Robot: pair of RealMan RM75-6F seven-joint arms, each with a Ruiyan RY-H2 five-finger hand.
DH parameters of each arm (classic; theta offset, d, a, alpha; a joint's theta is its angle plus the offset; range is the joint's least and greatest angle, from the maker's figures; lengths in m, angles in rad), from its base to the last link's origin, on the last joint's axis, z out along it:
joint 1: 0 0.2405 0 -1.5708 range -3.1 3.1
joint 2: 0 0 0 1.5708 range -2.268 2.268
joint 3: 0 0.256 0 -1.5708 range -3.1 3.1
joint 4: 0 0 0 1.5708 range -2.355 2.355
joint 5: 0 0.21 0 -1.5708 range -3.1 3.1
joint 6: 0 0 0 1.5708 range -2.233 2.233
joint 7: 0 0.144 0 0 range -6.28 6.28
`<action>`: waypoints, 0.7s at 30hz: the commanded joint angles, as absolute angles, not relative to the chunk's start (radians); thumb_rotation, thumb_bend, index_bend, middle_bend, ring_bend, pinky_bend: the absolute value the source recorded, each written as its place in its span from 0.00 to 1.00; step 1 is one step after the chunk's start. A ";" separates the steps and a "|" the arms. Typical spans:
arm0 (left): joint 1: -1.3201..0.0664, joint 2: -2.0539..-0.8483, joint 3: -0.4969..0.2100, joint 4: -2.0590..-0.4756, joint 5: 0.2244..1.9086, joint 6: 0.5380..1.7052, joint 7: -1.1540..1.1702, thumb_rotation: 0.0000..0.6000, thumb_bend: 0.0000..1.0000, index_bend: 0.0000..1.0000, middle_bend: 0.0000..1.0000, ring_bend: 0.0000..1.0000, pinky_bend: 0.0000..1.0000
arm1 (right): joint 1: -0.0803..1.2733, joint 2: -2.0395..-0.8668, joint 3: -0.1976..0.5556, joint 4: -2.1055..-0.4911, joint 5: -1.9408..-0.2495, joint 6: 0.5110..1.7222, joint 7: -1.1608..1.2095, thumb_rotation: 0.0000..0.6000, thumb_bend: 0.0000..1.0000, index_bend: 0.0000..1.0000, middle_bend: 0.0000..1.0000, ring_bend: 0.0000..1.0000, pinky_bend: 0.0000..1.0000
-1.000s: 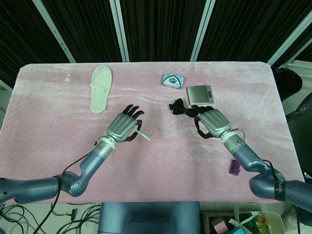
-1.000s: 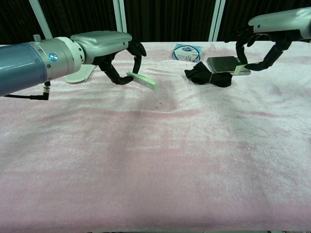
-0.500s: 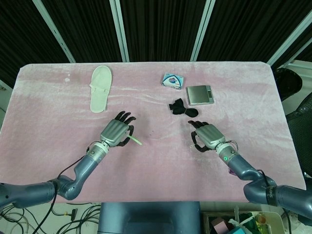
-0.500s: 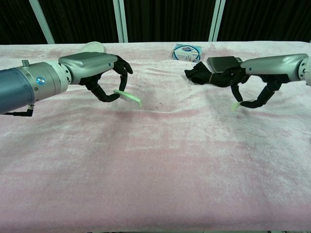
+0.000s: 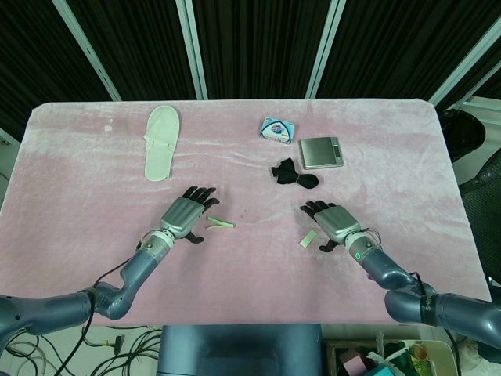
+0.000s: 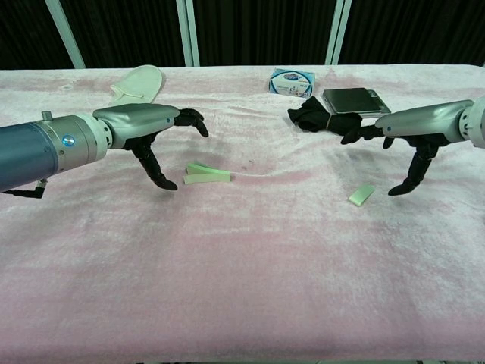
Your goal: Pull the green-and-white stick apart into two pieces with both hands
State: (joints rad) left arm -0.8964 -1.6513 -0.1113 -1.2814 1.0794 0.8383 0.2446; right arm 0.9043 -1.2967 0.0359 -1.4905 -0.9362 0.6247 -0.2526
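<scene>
Item count: two green stick pieces (image 5: 220,225) (image 5: 308,239), one white slipper (image 5: 161,142), one blue-and-white packet (image 5: 275,129), one grey scale (image 5: 321,151), one black cloth (image 5: 293,174), two hands (image 5: 185,217) (image 5: 334,223).

This looks like a robotics lab or test room rather than a home. A counter (image 5: 70,235) draped in pink plush cloth stands before black curtains (image 5: 258,47) hung between pale metal frame bars (image 5: 190,47). Loose cables (image 5: 47,345) trail on the floor below, and unrelated items lie scattered: a white slipper (image 5: 161,142), a small digital scale (image 5: 321,151), a black cloth (image 5: 292,174).
</scene>
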 commanded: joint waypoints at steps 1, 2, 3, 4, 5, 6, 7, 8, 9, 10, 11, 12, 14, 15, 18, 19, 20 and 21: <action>-0.890 -1.614 -0.135 -1.330 1.096 0.878 0.248 1.00 0.13 0.17 0.00 0.00 0.00 | 0.902 -1.244 0.040 -1.524 -0.903 0.663 -0.269 1.00 0.18 0.02 0.00 0.02 0.15; -0.888 -1.607 -0.137 -1.339 1.099 0.883 0.249 1.00 0.13 0.17 0.00 0.00 0.00 | 0.899 -1.236 0.042 -1.529 -0.901 0.668 -0.267 1.00 0.18 0.02 0.00 0.02 0.15; -0.882 -1.578 -0.147 -1.373 1.112 0.912 0.256 1.00 0.13 0.18 0.00 0.00 0.00 | 0.885 -1.209 0.054 -1.539 -0.893 0.694 -0.250 1.00 0.18 0.02 0.00 0.03 0.15; -0.875 -1.558 -0.151 -1.397 1.120 0.933 0.262 1.00 0.13 0.18 0.00 0.00 0.00 | 0.873 -1.192 0.062 -1.543 -0.895 0.714 -0.234 1.00 0.18 0.02 0.00 0.03 0.15; -0.868 -1.540 -0.153 -1.421 1.127 0.950 0.269 1.00 0.13 0.18 0.00 0.00 0.00 | 0.859 -1.177 0.070 -1.546 -0.901 0.735 -0.217 1.00 0.18 0.02 0.00 0.03 0.15; -0.860 -1.519 -0.154 -1.446 1.135 0.970 0.278 1.00 0.13 0.18 0.00 0.00 0.00 | 0.842 -1.164 0.076 -1.545 -0.911 0.759 -0.198 1.00 0.18 0.02 0.00 0.03 0.15; -0.848 -1.494 -0.153 -1.473 1.143 0.994 0.291 1.00 0.13 0.18 0.00 0.00 0.00 | 0.820 -1.148 0.080 -1.539 -0.923 0.788 -0.176 1.00 0.18 0.02 0.00 0.03 0.15; -0.836 -1.468 -0.149 -1.501 1.149 1.017 0.307 1.00 0.13 0.19 0.00 0.00 0.00 | 0.800 -1.134 0.079 -1.535 -0.943 0.811 -0.158 1.00 0.18 0.02 0.00 0.03 0.15; -0.811 -1.427 -0.141 -1.544 1.159 1.061 0.338 1.00 0.13 0.20 0.00 0.00 0.00 | 0.768 -1.114 0.073 -1.529 -0.978 0.849 -0.134 1.00 0.18 0.02 0.00 0.03 0.15; -0.792 -1.401 -0.134 -1.573 1.167 1.096 0.358 1.00 0.13 0.20 0.00 0.00 0.00 | 0.745 -1.101 0.068 -1.524 -1.003 0.880 -0.121 1.00 0.18 0.02 0.00 0.03 0.15; -0.772 -1.380 -0.127 -1.601 1.175 1.127 0.375 1.00 0.13 0.21 0.00 0.00 0.00 | 0.721 -1.089 0.061 -1.521 -1.028 0.912 -0.108 1.00 0.18 0.02 0.00 0.03 0.15; -0.749 -1.358 -0.118 -1.626 1.183 1.163 0.390 1.00 0.13 0.21 0.00 0.00 0.00 | 0.695 -1.077 0.054 -1.520 -1.054 0.948 -0.094 1.00 0.18 0.02 0.00 0.03 0.15; -0.686 -1.313 -0.090 -1.675 1.202 1.250 0.409 1.00 0.13 0.21 0.00 0.00 0.00 | 0.624 -1.052 0.034 -1.538 -1.109 1.042 -0.049 1.00 0.18 0.02 0.00 0.03 0.15; -0.657 -1.294 -0.073 -1.695 1.214 1.284 0.410 1.00 0.13 0.21 0.00 0.00 0.00 | 0.592 -1.043 0.020 -1.550 -1.143 1.081 -0.026 1.00 0.18 0.02 0.00 0.03 0.15; -0.564 -1.237 -0.010 -1.743 1.237 1.360 0.391 1.00 0.13 0.21 0.00 0.00 0.00 | 0.495 -1.021 -0.036 -1.573 -1.245 1.197 0.007 1.00 0.18 0.02 0.00 0.03 0.15; -0.544 -1.223 0.006 -1.754 1.246 1.374 0.385 1.00 0.13 0.21 0.00 0.00 0.00 | 0.470 -1.020 -0.050 -1.575 -1.266 1.229 0.005 1.00 0.18 0.02 0.00 0.03 0.15; -0.521 -1.208 0.024 -1.766 1.254 1.389 0.378 1.00 0.13 0.21 0.00 0.00 0.00 | 0.445 -1.020 -0.062 -1.577 -1.284 1.261 0.002 1.00 0.18 0.02 0.00 0.03 0.15; -0.497 -1.195 0.041 -1.775 1.264 1.408 0.371 1.00 0.13 0.21 0.00 0.00 0.00 | 0.420 -1.021 -0.072 -1.580 -1.298 1.291 0.000 1.00 0.18 0.02 0.00 0.03 0.15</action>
